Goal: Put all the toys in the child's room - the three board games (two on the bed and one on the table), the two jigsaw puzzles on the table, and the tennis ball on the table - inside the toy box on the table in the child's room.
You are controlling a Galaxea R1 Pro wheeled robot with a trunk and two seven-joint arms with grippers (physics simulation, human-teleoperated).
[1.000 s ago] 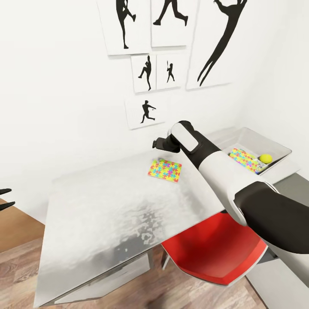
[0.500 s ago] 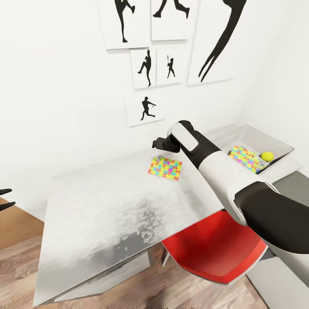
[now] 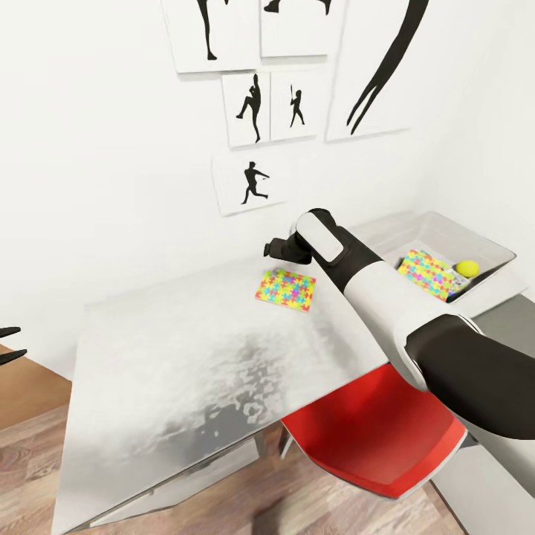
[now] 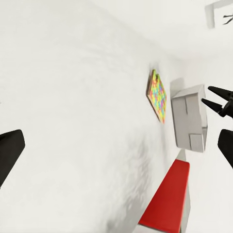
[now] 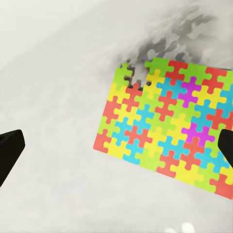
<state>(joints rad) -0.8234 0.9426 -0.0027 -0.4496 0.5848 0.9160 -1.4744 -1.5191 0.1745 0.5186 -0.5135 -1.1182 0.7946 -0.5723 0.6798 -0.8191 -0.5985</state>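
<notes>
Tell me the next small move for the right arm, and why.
Probably lower the right gripper onto the near jigsaw puzzle. It lies flat on the table, outside the toy box, and the open fingers hang just above it, with no toy between them.

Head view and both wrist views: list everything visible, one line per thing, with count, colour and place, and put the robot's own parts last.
Jigsaw puzzle on the table: one, multicoloured, lying flat below the right gripper.
Jigsaw puzzle in the toy box: one, multicoloured, leaning inside the tray.
Tennis ball: one, yellow-green, in the toy box beside that puzzle.
Toy box: one, light grey, far right end of the table.
Table: one, pale grey-white, against the wall.
Chair: one, red, tucked under the table's right part.
Silhouette pictures: several, black on white, on the wall.
Floor: wood plank, lower left.
Right gripper: one, black, open, over the table puzzle.
Left gripper: one, black, open, at the left edge.
</notes>
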